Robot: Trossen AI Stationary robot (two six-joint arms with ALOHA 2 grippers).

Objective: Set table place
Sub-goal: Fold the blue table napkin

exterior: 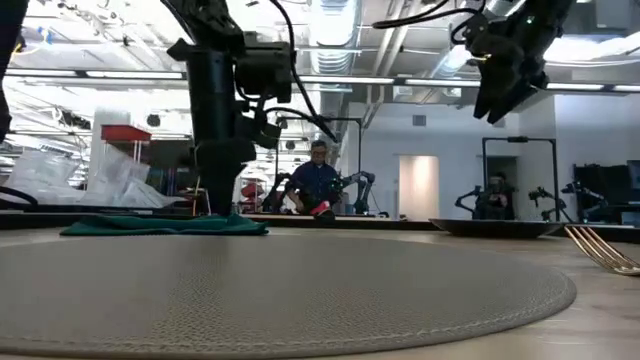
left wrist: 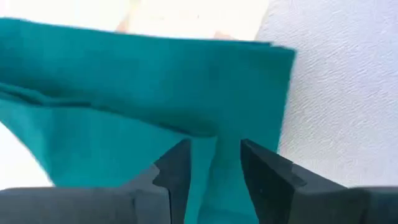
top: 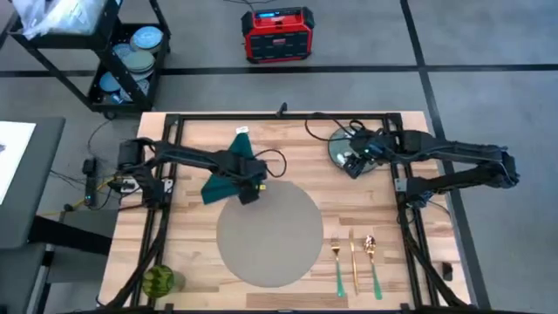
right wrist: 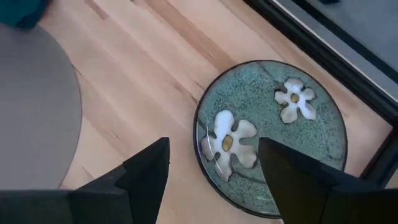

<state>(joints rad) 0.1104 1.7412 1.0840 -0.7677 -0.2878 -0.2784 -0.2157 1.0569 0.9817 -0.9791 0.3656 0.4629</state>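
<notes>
The round grey-taupe placemat (top: 270, 234) lies on the light-wood table (top: 192, 253), in its near half. A dark green napkin (top: 222, 174) lies rumpled at the placemat's far left edge, one corner overlapping it (left wrist: 273, 74). My left gripper (top: 250, 190) stands over the napkin, its fingers apart. A dark floral plate (top: 342, 146) rests at the table's far right. My right gripper (top: 356, 162) hovers open above the plate (right wrist: 273, 124), touching nothing. My left gripper is open over the napkin (left wrist: 211, 146) near the edge beside the placemat, not yet pinching it. The fingers come from above, pointing down. The napkin (exterior: 160, 226) lies flat and slack on the table under the fingers.
A fork, knife and spoon (top: 353, 262) lie near the front right, beside the placemat. A green round thing (top: 159, 281) sits at the near left corner. Off the table stand a black cart with blue dishes (top: 131, 52) and a red device (top: 277, 35). A person (exterior: 318, 185) sits far behind.
</notes>
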